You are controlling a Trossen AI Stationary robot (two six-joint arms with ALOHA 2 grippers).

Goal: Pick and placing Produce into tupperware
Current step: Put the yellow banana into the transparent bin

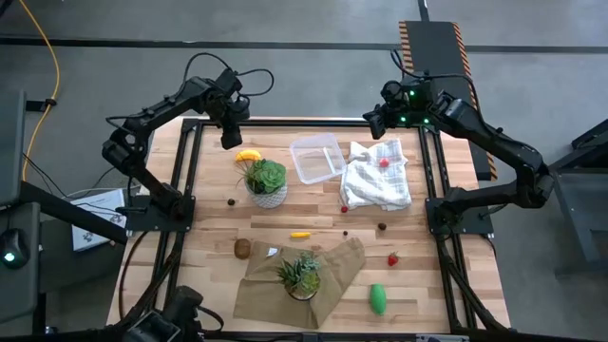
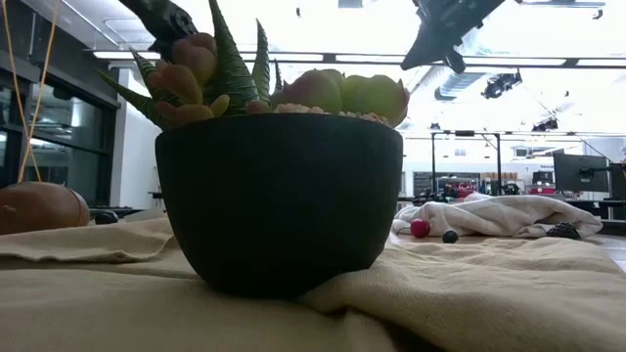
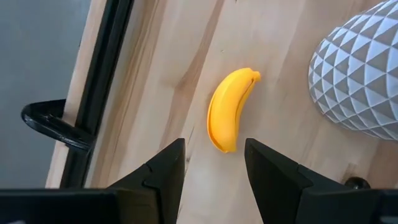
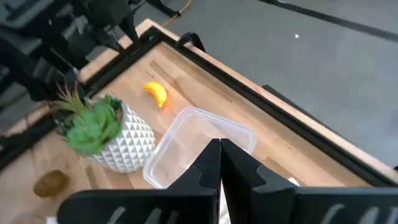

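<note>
A yellow toy banana [image 1: 248, 156] [image 3: 229, 111] [image 4: 156, 93] lies flat on the wood near the table's far left, beside the white patterned plant pot [image 1: 267, 195]. My left gripper [image 1: 231, 141] [image 3: 214, 163] hovers above it, open, fingers astride its near end without touching. The clear tupperware [image 1: 316, 158] [image 4: 193, 146] stands empty at the far centre. My right gripper [image 1: 376, 122] [image 4: 219, 163] is shut, raised over the far right beside the white cloth [image 1: 377, 176]. A red berry [image 1: 384, 162] rests on the cloth; a brown ball [image 1: 242, 249], small yellow piece [image 1: 299, 234], green piece [image 1: 378, 297] and another berry [image 1: 392, 257] lie nearer.
A dark pot with succulents [image 1: 302, 275] [image 2: 279, 196] stands on a tan cloth [image 1: 313, 285] at the near centre. Tiny dark pieces [image 1: 231, 200] [image 1: 382, 226] dot the wood. Black frame rails [image 1: 187, 152] run along the table's left and right edges.
</note>
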